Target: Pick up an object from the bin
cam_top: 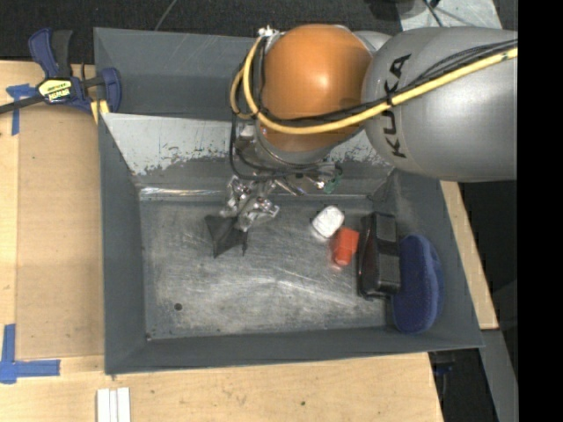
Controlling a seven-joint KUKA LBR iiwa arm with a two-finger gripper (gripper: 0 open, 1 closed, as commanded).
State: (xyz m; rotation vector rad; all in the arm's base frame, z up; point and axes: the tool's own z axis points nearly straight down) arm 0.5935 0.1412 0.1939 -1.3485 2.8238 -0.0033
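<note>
Camera view.

- Grey metal bin (123,262): sloped walls, scuffed floor.
- Two-finger gripper (247,213): under the arm's orange wrist cover (312,73), low over the back of the floor, left of centre. Whether it is apart or together cannot be told.
- Black angular flat piece (227,236): on the floor directly at the gripper's tip, seemingly touching it.
- Small white rounded cap (327,221): to the view's right of the gripper, apart from it.
- Small orange-red block (344,246): just beside the cap.
- Black rectangular box (376,255): near the right wall.
- Blue oblong padded pouch (415,284): against the right wall, touching the box.
</note>
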